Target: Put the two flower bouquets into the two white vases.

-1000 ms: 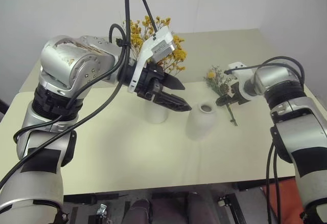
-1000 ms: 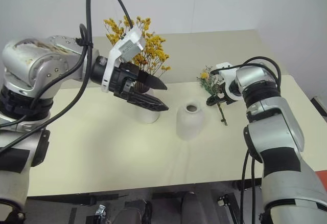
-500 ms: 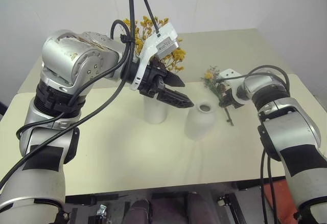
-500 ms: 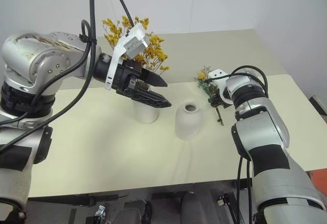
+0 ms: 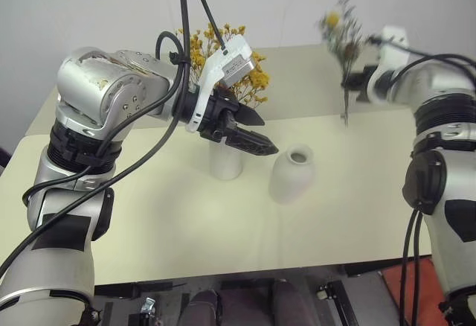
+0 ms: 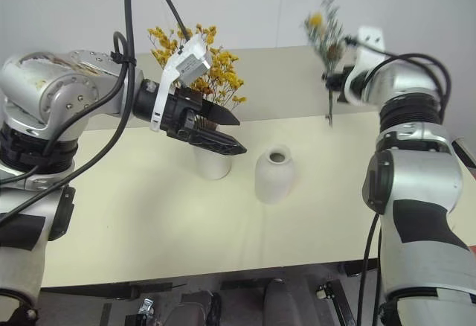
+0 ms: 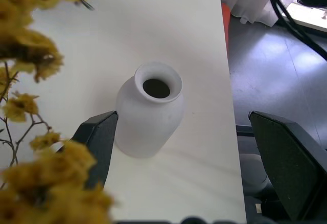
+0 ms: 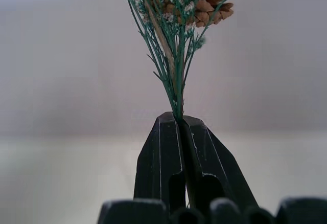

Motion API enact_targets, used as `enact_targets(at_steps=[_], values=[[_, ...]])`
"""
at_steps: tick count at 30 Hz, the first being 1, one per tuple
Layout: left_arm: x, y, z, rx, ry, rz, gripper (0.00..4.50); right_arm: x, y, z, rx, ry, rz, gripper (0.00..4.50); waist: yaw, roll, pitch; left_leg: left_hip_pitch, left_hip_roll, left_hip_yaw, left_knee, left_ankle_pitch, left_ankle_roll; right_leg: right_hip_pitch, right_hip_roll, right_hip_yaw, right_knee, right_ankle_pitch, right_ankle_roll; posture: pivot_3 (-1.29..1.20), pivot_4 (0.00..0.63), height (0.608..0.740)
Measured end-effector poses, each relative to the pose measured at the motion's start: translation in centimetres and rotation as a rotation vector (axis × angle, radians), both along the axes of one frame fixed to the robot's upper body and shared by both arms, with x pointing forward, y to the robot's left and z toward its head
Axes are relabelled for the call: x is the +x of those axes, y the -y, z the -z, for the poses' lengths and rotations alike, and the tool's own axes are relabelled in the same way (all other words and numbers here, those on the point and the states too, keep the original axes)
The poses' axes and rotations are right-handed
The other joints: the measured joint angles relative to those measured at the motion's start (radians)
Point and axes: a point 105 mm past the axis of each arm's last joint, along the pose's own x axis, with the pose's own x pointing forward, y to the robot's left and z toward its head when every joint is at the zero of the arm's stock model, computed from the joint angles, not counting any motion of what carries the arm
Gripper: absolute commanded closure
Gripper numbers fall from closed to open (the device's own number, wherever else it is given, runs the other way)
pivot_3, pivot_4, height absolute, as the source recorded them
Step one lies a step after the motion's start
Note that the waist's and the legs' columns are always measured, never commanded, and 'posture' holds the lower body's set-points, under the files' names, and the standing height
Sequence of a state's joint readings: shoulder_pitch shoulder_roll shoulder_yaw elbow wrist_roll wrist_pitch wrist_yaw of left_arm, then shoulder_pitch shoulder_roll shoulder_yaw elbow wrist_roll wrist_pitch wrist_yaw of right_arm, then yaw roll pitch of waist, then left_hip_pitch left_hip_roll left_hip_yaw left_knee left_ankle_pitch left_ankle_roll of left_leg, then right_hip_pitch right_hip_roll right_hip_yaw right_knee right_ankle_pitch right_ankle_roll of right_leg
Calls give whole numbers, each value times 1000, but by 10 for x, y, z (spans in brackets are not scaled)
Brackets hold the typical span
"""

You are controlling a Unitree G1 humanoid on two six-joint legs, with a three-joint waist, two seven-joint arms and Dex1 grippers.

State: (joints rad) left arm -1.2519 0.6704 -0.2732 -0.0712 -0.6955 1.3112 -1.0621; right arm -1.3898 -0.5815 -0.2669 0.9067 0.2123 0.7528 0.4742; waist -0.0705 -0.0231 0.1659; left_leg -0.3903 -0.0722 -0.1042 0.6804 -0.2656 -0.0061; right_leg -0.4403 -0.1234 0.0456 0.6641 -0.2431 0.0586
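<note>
One bouquet left: my right gripper (image 8: 180,119), pinched shut, holds the green wispy bunch (image 5: 341,32) mid-stem, aloft beyond the squat vase (image 5: 291,175); light, limp, brittle, I judge. Left gripper (image 5: 256,134) gapes empty.

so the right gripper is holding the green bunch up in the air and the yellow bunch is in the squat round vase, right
Not quite. The yellow bunch stands in the tall tapered vase; the squat round vase is empty, as the left wrist view shows. The right gripper does hold the green bunch in the air.
</note>
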Motion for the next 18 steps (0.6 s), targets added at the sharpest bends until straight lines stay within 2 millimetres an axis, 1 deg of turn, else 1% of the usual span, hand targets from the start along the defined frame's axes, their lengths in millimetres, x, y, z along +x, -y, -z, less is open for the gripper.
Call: enact_targets(at_steps=[1,2,3,6,8,11,14,16,18], values=[[0,-1,0,-1,1,0,0,-4,-3,-9,39,64,-29,4469,0,0,0,0,0,0,1,0,0,0,0,-1,1,0,0,0,150,740],[0,-1,-1,-2,3,3,0,-14,-8,-22,97,159,-73,4469,1,0,0,0,1,-1,0,0,0,0,0,-1,0,0,0,0,150,740],[0,-1,-1,-3,4,5,0,-24,-13,-28,151,217,-117,4469,2,0,0,0,1,-1,1,0,0,0,0,-1,1,0,0,0,150,740],[-1,-2,-2,-6,14,16,0,-52,-28,-32,243,295,-233,4469,2,0,0,-1,0,-1,2,0,0,0,0,0,1,0,0,0,150,740],[-1,-2,-1,-3,16,22,0,-75,-38,-34,290,358,-323,4469,3,0,0,0,0,-1,2,-1,1,0,0,-1,1,0,0,0,150,740],[-1,-1,-1,-1,16,37,0,-109,-51,-29,351,404,-494,4469,4,0,0,0,0,-1,2,-3,6,1,0,-1,1,0,0,0,150,740],[-2,-1,1,4,16,48,0,-135,-62,-19,372,413,-638,4469,3,0,0,1,0,-1,2,-4,7,2,0,-1,1,0,0,0,150,740],[-2,-1,1,5,20,56,0,-149,-70,-9,355,402,-716,4469,1,0,0,1,0,0,2,-4,7,1,0,0,1,0,0,0,150,740],[-3,-1,1,6,18,63,0,-161,-77,0,281,387,-767,4469,3,0,0,2,0,0,2,-4,7,2,0,0,1,0,0,0,150,740]])
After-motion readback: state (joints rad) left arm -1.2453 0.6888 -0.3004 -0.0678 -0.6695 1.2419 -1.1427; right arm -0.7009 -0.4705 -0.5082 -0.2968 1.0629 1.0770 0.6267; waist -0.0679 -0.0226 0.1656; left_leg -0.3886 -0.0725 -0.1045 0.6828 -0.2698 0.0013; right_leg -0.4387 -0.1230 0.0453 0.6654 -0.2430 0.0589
